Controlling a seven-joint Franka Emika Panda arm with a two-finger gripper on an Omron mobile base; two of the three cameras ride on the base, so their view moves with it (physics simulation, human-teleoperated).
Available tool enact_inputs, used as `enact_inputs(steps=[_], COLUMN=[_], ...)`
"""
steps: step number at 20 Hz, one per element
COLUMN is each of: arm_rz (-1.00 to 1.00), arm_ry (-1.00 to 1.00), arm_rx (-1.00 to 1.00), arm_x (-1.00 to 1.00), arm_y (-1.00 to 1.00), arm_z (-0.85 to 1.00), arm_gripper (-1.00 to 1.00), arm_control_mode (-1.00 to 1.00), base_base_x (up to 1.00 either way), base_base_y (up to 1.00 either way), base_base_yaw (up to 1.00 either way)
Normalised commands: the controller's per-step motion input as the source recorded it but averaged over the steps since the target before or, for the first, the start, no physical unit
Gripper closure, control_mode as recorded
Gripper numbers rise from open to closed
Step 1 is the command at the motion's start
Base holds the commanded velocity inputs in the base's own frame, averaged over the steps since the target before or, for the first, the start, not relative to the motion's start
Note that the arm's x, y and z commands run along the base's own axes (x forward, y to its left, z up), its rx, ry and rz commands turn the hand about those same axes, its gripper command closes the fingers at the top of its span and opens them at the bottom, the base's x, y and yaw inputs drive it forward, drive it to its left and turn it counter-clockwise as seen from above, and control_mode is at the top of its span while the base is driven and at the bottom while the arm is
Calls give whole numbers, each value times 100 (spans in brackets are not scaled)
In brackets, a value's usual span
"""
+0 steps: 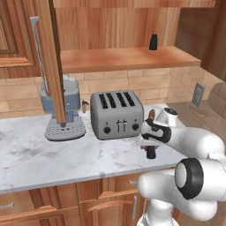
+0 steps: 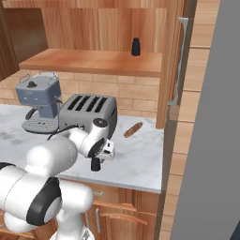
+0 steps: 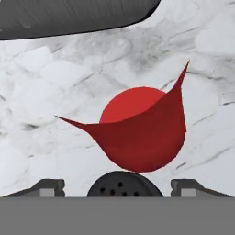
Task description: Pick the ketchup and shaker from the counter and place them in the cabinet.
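The gripper [image 1: 151,152] hangs over the front of the marble counter [image 1: 53,154], at about 4 o'clock from the toaster [image 1: 117,114] in the left base view, fingers pointing straight down. In the hand view the two fingertips [image 3: 46,187] stand wide apart at the bottom edge, with the black shaker between them and the ketchup [image 3: 137,131] beyond it, seen end-on from above as a red rounded shape; its long axis runs along the line of sight, so the bottle stands upright on the counter. The fingers do not touch it.

The shaker [image 1: 153,42] stands upright on the counter under the gripper, at 4 o'clock from the toaster, top pointing up. A coffee machine [image 1: 64,110] sits at the toaster's 9 o'clock. In the right base view a tan oval item [image 2: 133,130] lies flat at the toaster's 3 o'clock, its long axis angled toward 2 o'clock.
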Motion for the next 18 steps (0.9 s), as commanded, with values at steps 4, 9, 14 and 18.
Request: enact_inputs(steps=[4, 9, 14, 18], arm_rz=[2, 1, 1, 0], arm_ry=[0, -4, -17, -22], arm_rx=[1, 0, 0, 0], arm_x=[1, -20, -87, -100], arm_y=[0, 0, 1, 0], arm_z=[-19, -10, 1, 18], arm_gripper=[100, 100, 100, 100], arm_control_mode=[-100, -100, -100, -100], base_base_x=[0, 0, 0, 0], base_base_y=[0, 0, 0, 0], base_base_yaw=[0, 0, 0, 0])
